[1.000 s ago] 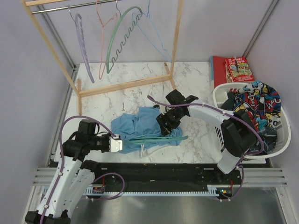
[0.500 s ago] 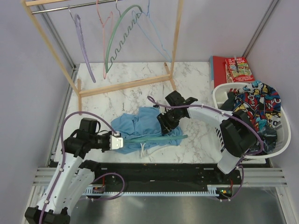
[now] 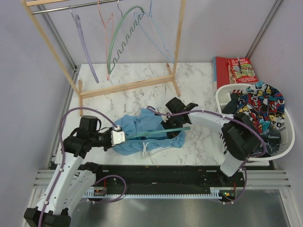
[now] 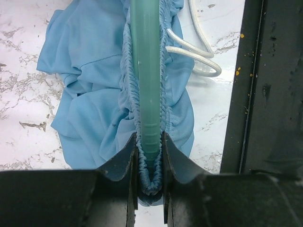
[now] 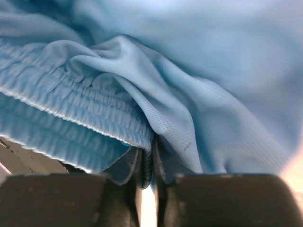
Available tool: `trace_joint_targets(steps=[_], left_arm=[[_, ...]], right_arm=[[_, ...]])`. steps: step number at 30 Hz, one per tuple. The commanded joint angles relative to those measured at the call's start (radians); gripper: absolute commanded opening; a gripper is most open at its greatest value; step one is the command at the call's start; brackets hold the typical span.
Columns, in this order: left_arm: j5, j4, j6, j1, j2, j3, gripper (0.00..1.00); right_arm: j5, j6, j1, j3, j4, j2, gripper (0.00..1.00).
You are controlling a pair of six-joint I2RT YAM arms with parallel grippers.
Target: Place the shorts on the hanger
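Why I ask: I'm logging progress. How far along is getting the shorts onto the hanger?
Done: one hanger arm appears threaded into the waistband of the shorts. In hand: the left tool clamps hanger and waistband together; the right tool pinches shorts fabric. Left: the shorts lie bunched on the table, not hanging evenly.

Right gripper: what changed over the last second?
The right gripper came down onto the shorts and shut, pinching fabric by the waistband. The left gripper edged slightly forward, and the far end of the hanger swung the same way. Unchanged: the left gripper stays clamped on the hanger end inside the waistband, and the laundry basket has not moved.
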Motion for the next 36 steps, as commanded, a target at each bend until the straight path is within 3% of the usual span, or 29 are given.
trace_joint_targets(steps=[1, 4, 18, 27, 36], left_arm=[[-0.02, -0.017, -0.02, 0.004, -0.002, 0.071, 0.02], [-0.045, -0.051, 0.017, 0.004, 0.0, 0.072, 0.02], [-0.188, -0.068, -0.078, 0.009, 0.087, 0.085, 0.02], [-0.168, -0.043, -0.101, 0.027, 0.115, 0.074, 0.02], [-0.24, -0.085, -0.079, 0.027, 0.234, 0.094, 0.02]], right_arm=[[0.093, -0.077, -0.113, 0.027, -0.086, -0.087, 0.12], [0.119, -0.133, -0.19, 0.036, -0.134, -0.126, 0.0], [0.142, -0.259, -0.359, 0.022, -0.257, -0.281, 0.0], [0.136, -0.296, -0.445, -0.048, -0.243, -0.327, 0.0], [0.134, -0.336, -0.468, 0.087, -0.311, -0.333, 0.0]])
